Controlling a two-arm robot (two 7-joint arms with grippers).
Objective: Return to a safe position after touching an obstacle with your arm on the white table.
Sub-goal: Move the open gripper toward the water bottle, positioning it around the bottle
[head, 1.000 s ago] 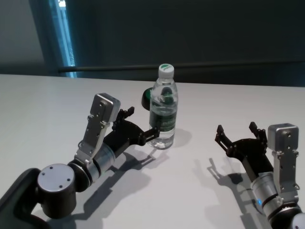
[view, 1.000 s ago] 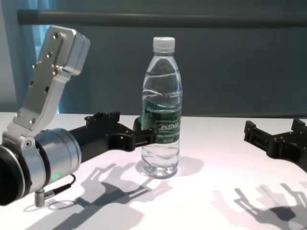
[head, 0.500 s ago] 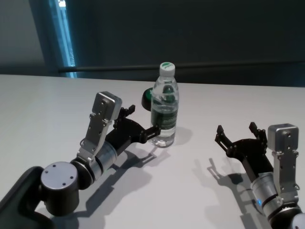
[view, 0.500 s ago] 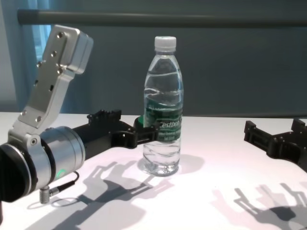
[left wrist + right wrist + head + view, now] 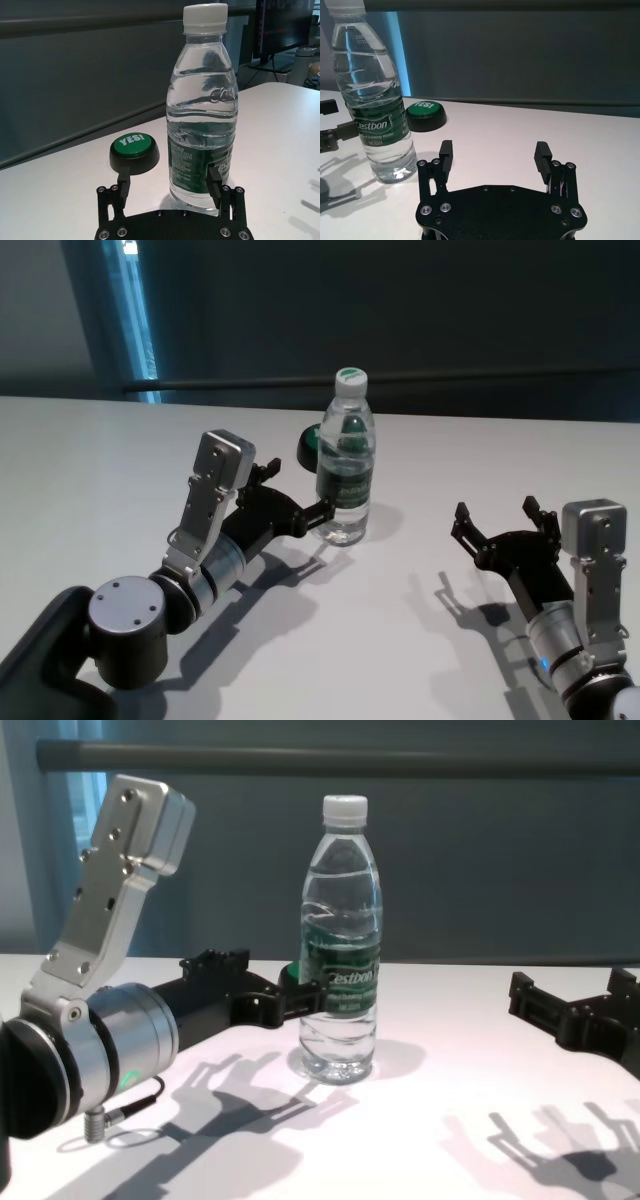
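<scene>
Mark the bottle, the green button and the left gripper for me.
bottle [image 5: 340, 975]: chest view, on its green label.
green button [image 5: 132, 144]: left wrist view, on its green top.
left gripper [image 5: 295, 492]: head view, midway between its open fingertips, beside the bottle.

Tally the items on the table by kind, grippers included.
Bottle: 1
Green button: 1
Grippers: 2, left against the bottle, right apart from it
Total: 4, all on or over the table
</scene>
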